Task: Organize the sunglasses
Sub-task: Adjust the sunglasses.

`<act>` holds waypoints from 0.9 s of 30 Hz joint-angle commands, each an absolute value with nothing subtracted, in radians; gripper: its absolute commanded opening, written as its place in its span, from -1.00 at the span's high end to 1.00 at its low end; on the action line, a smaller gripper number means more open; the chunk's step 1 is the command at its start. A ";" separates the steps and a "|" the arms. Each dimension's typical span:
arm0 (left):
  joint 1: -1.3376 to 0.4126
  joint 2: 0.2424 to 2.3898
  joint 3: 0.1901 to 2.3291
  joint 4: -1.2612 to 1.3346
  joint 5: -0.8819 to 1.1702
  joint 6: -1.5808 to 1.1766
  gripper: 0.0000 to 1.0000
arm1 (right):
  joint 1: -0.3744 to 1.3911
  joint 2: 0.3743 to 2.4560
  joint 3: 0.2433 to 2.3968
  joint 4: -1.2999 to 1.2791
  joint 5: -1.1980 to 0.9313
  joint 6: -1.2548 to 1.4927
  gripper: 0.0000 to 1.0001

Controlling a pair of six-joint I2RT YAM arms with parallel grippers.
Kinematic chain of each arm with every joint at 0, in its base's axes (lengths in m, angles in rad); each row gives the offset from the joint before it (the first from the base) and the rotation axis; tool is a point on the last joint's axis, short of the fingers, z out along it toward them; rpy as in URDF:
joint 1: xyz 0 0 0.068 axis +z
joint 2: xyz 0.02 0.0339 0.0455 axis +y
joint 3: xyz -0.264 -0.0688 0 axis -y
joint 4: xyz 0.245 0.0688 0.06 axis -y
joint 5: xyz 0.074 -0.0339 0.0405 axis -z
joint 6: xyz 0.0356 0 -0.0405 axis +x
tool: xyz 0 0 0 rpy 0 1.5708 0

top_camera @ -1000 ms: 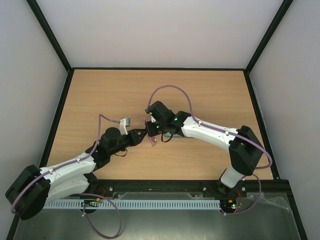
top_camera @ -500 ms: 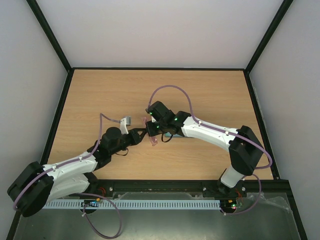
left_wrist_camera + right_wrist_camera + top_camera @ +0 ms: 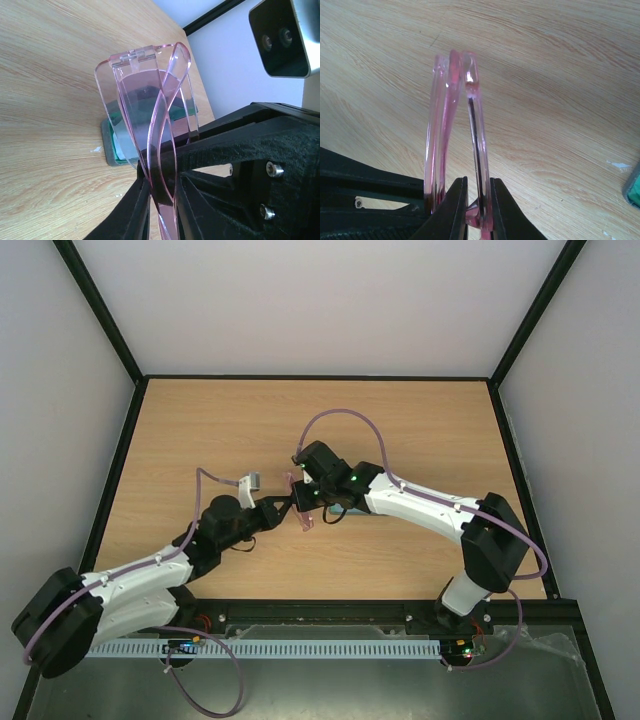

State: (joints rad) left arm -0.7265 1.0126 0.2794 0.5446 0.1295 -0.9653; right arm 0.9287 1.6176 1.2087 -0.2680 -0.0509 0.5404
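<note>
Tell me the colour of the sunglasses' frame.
Translucent pink. The sunglasses show it best in the left wrist view.

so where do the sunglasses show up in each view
top external: the sunglasses near the picture's centre, over the wooden table
left wrist: the sunglasses fill the middle, close up
right wrist: the sunglasses edge-on, left of centre, rising from the bottom
shared landmark: the wooden table behind them
</note>
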 commanded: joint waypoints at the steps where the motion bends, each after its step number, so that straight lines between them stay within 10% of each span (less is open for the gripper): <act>1: -0.732 0.987 0.267 0.523 0.103 -0.942 0.64 | 0.949 1.576 1.229 -0.248 -0.151 0.552 0.97; 27: -0.732 1.058 0.210 0.533 0.026 -0.925 0.89 | 0.951 1.676 1.161 -0.192 -0.124 0.572 0.65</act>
